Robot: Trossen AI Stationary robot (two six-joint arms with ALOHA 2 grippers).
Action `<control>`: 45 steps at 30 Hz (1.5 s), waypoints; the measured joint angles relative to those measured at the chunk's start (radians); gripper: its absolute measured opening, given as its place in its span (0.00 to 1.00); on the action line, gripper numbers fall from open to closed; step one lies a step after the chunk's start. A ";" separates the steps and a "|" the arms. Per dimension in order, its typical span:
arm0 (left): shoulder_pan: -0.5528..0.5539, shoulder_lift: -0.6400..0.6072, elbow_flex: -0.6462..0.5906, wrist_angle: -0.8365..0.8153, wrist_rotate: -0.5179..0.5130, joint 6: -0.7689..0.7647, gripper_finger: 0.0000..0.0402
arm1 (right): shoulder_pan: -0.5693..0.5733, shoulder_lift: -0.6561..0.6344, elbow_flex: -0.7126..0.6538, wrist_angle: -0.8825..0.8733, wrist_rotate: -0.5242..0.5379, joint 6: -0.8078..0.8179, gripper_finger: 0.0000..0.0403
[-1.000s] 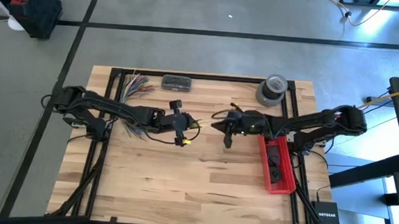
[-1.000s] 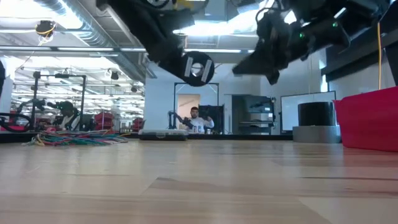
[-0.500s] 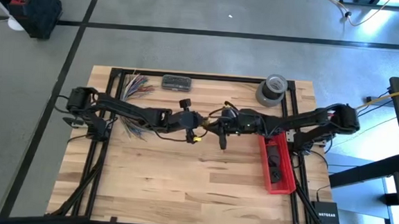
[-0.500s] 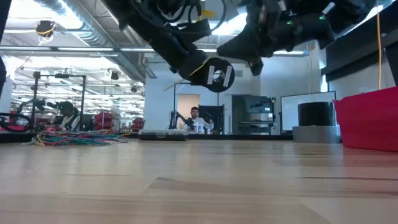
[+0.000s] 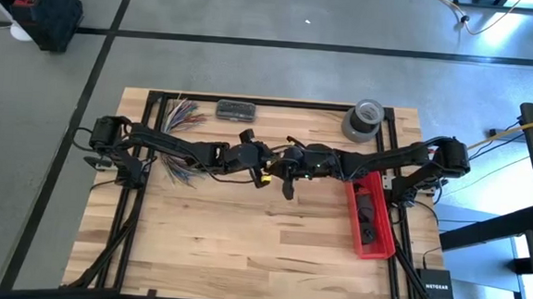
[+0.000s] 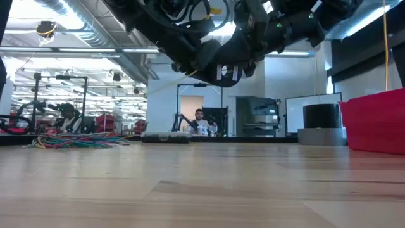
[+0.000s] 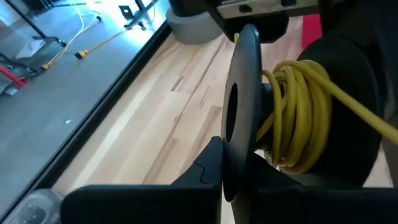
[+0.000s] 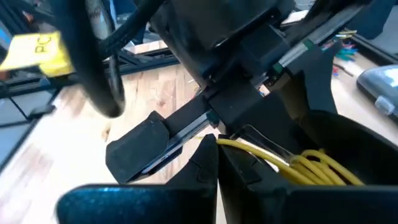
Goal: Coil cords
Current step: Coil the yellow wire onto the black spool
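Above the middle of the surface (image 5: 243,232) the left hand (image 5: 264,164) and the right hand (image 5: 288,169) meet almost tip to tip, both raised clear of the wood. The left hand is clenched on a black spool (image 7: 245,118) wound with a bright yellow cord (image 7: 298,118); one strand runs off the coil toward the other arm. The right hand's fingers are pinched together on that yellow strand (image 8: 267,155), which passes between them to the bundle of turns. The low view shows both hands hanging high, with open air between them and the boards.

Close around the hands there is little in the way — only each arm's own black cabling and a small yellow tag (image 8: 34,51) with dark letters, of which "PC" can be read. Behind the left arm lies a spread of multicoloured wires (image 5: 183,117), near the far edge. Beside them, at the far edge, sits a flat grey case (image 5: 235,110), and farther along a roll of grey tape (image 5: 364,119) lying flat. A red bin (image 5: 370,216) stands along the right side, just under the right arm, with dark round pieces inside. At the near right corner a black box on the wood reads "NETGEAR" (image 5: 436,288).

The near half of the wood lies open — bare boards out to the black frame rails.
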 joint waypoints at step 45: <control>-0.020 -0.042 0.041 -0.076 0.068 -0.100 0.00 | 0.137 -0.039 0.007 -0.425 0.768 -0.459 0.02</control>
